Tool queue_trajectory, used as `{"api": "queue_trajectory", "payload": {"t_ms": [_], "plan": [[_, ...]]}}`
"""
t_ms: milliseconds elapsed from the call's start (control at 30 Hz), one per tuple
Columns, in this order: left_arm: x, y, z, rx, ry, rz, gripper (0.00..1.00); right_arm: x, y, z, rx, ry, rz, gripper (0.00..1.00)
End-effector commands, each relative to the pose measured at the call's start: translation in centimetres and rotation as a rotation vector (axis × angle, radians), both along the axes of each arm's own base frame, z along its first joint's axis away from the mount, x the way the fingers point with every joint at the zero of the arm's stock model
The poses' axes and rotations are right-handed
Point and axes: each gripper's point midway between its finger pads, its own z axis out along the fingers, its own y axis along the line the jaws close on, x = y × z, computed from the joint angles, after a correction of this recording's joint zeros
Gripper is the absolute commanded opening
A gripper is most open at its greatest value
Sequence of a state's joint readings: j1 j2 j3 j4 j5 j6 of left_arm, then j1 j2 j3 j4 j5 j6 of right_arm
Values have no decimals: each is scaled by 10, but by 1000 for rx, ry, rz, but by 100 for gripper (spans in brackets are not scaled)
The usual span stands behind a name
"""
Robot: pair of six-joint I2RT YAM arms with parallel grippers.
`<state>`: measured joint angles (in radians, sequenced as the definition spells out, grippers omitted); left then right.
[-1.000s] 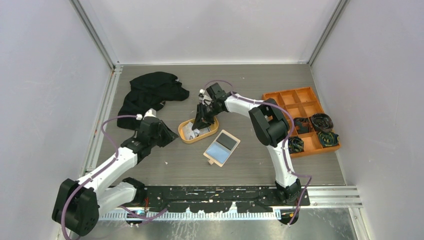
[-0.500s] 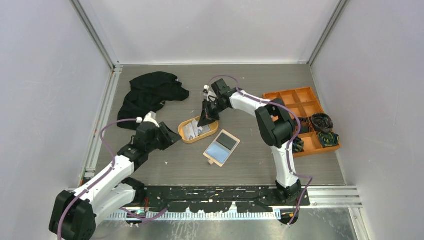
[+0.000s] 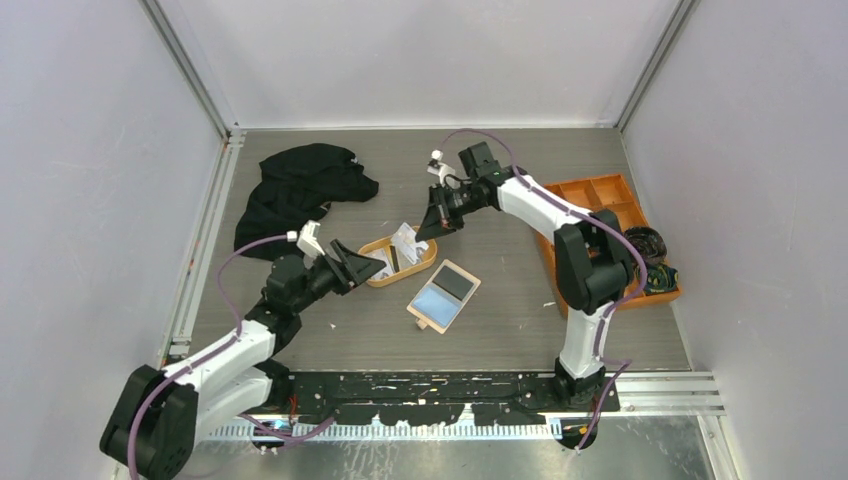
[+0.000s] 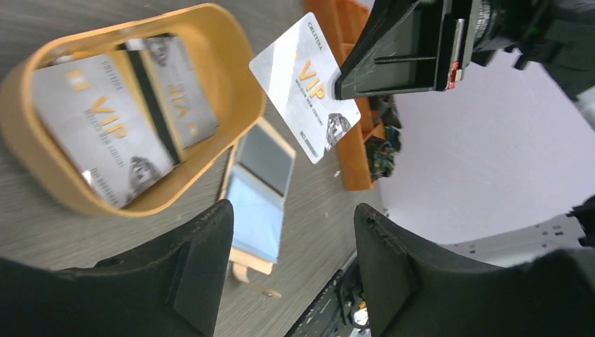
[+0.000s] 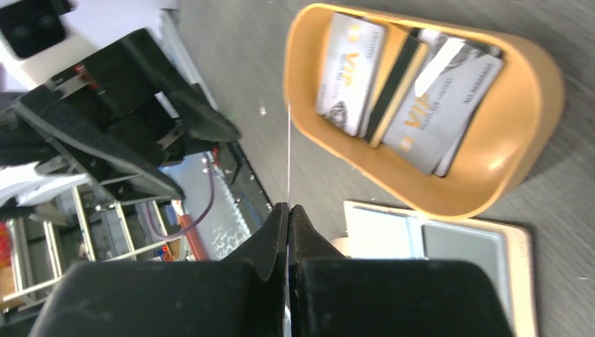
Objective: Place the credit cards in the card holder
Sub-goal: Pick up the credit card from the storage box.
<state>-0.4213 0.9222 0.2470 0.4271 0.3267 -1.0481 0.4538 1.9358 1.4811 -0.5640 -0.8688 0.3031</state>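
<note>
A whitish credit card (image 3: 405,238) hangs in the air above the orange oval tray (image 3: 374,277), pinched by my shut right gripper (image 3: 427,231). Seen from the left wrist, the card (image 4: 306,84) shows its face with "VIP" print; from the right wrist it is a thin edge-on line (image 5: 288,154) between the shut fingers (image 5: 288,209). More credit cards (image 4: 98,126) (image 5: 442,112) lie in the tray. The card holder (image 3: 443,295) lies open, pale blue inside, just right of the tray. My left gripper (image 3: 368,263) (image 4: 291,217) stands open and empty at the tray's left end.
A black cloth (image 3: 300,190) lies at the back left. An orange compartmented box (image 3: 600,205) with dark rolled items (image 3: 645,245) stands at the right. Grey walls close in three sides.
My right gripper shut on a card in the tray and lifted it up and to the right. My left gripper moved right to the tray and opened.
</note>
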Motion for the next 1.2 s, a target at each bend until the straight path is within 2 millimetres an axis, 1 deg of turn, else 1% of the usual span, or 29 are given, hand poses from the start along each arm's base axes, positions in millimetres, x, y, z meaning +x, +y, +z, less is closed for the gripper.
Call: {"api": "queue_trajectory", "payload": {"t_ms": [0,100,133,233,333,400,500,633,867,933,1033,1167], "plan": [[-3,-22,72,-180,-293,-95,64,-18,-2,72,268,-119,102,1],[-4,-34,86,-193,-368,-116,65,-28,-4,104,375,-169,121,1],[-4,-38,90,-198,-389,-120,65,-31,-4,112,397,-184,127,1],[-2,-48,103,-232,-453,-120,64,-42,-7,128,437,-225,150,1],[2,-53,115,-288,-483,-112,64,-51,-10,139,475,-259,175,1],[5,-56,122,-329,-496,-113,63,-55,-11,141,482,-270,182,1],[4,-62,130,-394,-505,-139,58,-58,-13,140,485,-281,191,1],[-1,-71,136,-401,-523,-185,54,-60,-14,139,483,-288,194,1],[-9,-64,146,-405,-571,-170,50,-60,-15,138,474,-302,193,1],[-7,-63,144,-392,-563,-155,48,-62,-15,142,482,-305,204,1],[-2,-61,131,-359,-523,-126,46,-67,-17,152,499,-323,220,1],[-2,-55,119,-331,-496,-96,47,-62,-25,158,497,-350,191,1]]}}
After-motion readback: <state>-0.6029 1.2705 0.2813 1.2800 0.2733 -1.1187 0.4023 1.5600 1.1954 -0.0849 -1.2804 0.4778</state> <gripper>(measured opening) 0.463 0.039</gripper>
